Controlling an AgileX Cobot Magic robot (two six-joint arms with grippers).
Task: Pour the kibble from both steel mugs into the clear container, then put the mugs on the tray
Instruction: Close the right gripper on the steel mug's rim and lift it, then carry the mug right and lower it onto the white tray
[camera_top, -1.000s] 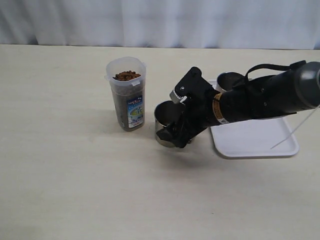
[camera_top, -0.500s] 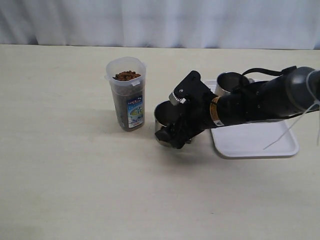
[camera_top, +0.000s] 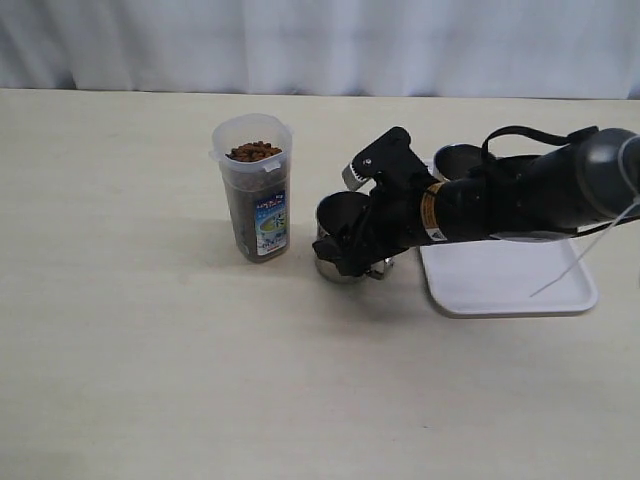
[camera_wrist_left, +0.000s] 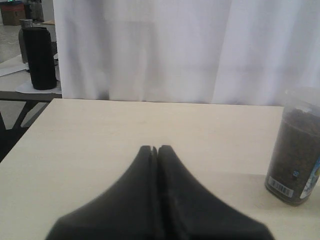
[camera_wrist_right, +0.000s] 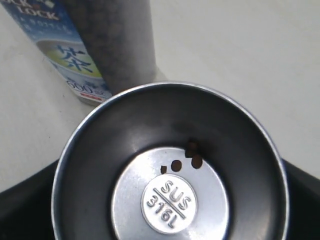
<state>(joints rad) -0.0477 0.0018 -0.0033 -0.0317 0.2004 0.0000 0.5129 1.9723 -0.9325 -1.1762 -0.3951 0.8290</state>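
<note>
Beige tabletop (camera_top: 150, 380). Right gripper (camera_top: 355, 262) clamped on steel mug (camera_top: 335, 215), stray kibble (camera_wrist_right: 192, 159) inside. Risk: tilt in carry spills pellets short of tray (camera_top: 510, 285) behind wrist.

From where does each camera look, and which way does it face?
Exterior: high before the table, facing down toward the curtain; right arm shows, right gripper holding a steel mug.
Left wrist: high over the table, level toward the curtain; shut left gripper shows.
Right wrist: above the steel mug, looking down inside; dark gripper parts flank it.
Shared: all three see the clear container.
</note>
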